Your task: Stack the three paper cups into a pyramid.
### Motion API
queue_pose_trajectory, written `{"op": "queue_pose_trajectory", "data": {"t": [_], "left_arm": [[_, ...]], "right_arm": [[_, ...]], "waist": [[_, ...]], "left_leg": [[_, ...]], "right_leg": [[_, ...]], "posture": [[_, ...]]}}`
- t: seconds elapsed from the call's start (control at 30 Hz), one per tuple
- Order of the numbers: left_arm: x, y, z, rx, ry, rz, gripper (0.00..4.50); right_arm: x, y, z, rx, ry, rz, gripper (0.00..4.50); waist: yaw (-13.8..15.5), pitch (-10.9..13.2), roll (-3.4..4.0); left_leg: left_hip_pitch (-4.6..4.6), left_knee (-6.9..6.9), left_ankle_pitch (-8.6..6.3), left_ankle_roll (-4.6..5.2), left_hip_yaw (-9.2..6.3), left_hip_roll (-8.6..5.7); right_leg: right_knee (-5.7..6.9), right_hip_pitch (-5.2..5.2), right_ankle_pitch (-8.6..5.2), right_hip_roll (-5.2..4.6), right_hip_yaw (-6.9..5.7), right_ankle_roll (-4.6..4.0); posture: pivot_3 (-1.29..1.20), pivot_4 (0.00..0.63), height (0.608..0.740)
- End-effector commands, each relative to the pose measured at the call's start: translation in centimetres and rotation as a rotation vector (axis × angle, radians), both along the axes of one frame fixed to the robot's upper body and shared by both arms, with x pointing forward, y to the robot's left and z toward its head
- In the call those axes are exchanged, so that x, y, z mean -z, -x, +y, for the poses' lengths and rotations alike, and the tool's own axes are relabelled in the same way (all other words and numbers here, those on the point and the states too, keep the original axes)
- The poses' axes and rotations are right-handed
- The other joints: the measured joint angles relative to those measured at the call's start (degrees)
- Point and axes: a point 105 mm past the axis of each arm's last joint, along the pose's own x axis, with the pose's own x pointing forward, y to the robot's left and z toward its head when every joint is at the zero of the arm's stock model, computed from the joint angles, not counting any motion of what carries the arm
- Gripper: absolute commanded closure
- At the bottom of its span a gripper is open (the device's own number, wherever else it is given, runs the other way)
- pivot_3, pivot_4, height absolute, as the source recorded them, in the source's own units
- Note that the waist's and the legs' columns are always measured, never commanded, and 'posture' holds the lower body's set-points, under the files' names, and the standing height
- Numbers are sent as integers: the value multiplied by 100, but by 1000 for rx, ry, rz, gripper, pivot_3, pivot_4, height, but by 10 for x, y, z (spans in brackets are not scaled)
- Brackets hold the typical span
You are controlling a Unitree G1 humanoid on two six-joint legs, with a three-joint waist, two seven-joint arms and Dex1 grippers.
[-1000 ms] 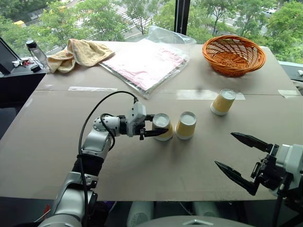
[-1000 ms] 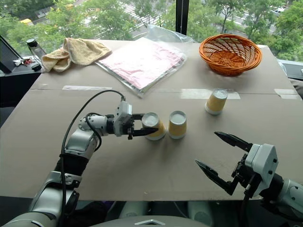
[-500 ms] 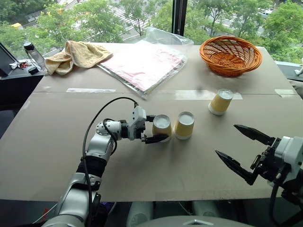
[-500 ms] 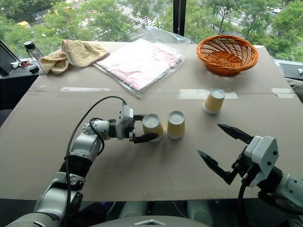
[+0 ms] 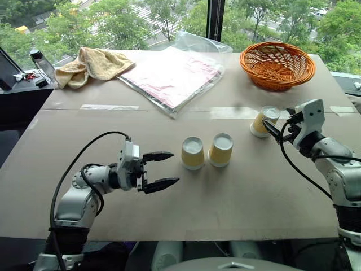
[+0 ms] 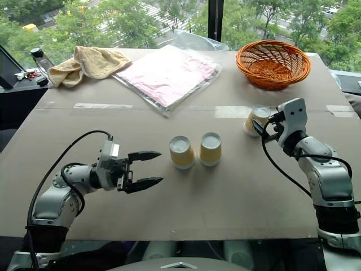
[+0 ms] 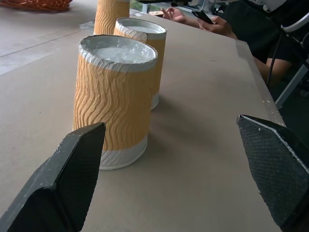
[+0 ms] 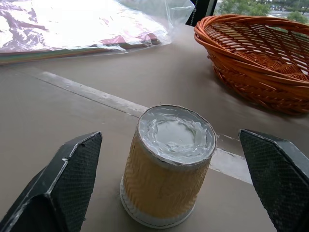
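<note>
Bare table (image 5: 237, 197) lies between my left gripper (image 5: 164, 169) and the near cup (image 5: 192, 153), nothing in the way. The middle cup (image 5: 220, 149) stands just beside it, leaving only a thin gap there. My right gripper (image 5: 277, 129) faces the far cup (image 5: 264, 121) with its fingers spread wide; the basket (image 5: 277, 65) sits behind, with free table between.
</note>
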Motion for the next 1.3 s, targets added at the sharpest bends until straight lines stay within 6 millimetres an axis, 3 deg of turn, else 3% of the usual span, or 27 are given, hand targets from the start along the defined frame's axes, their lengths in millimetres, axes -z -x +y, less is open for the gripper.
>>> {"op": "queue_pose_trajectory", "data": {"t": [0.03,0.2,0.27,0.4,0.47,0.6,0.73,0.83,1.0,1.3], "left_arm": [[-22,7,-8,2,20,-47,27],[-32,16,-18,-27,46,-52,27],[-39,17,-19,-47,74,-66,0],[-53,20,-22,-60,115,-92,0],[-56,21,-24,-67,130,-94,0],[-62,18,-20,-127,165,-115,0],[-64,18,-4,-182,210,-206,0],[-67,22,10,-151,274,-195,0],[-59,34,42,-99,289,-78,0],[-38,39,51,-138,261,-23,0]], "right_arm": [[-5,-12,-6,30,-16,-18,0],[1,-30,-4,23,-86,29,0],[1,-33,-1,0,-107,29,535],[-1,-34,1,-27,-111,18,2165],[-4,-33,0,-34,-113,7,2598],[-21,-22,5,-109,-103,-63,2644],[-43,2,24,-259,-91,-119,2644],[-56,16,41,-346,2,-153,2644],[-84,48,86,-575,-18,-127,2644],[-79,73,137,-757,16,-25,2644]], "waist": [[2,2,3],[-78,5,8],[-95,5,9],[-105,5,9],[-110,5,9],[-122,7,12],[-135,12,19],[-140,12,20],[-180,15,23],[-138,16,17]], "left_leg": [[0,0,0,0,0,-1],[3,-1,0,0,6,0],[5,-1,0,0,7,0],[3,-2,0,0,6,0],[3,-2,0,0,8,0],[3,-2,0,0,6,0],[2,-4,0,0,8,0],[3,-4,0,0,7,0],[4,-4,-1,1,8,4],[-5,-5,-1,1,5,4]], "right_leg": [[0,0,0,0,0,0],[0,0,1,0,6,1],[1,-1,1,2,9,1],[2,-1,1,2,8,1],[1,-1,1,2,9,1],[1,-1,1,2,8,1],[-1,-2,1,2,9,1],[-1,-2,1,2,8,1],[-1,-6,-5,4,9,-7],[-8,-9,-13,1,5,-22]], "posture": [[0,150,740],[0,150,740],[0,150,740],[0,150,740],[0,150,740],[0,150,740],[0,150,740],[0,150,740],[0,150,740],[0,150,740]]}}
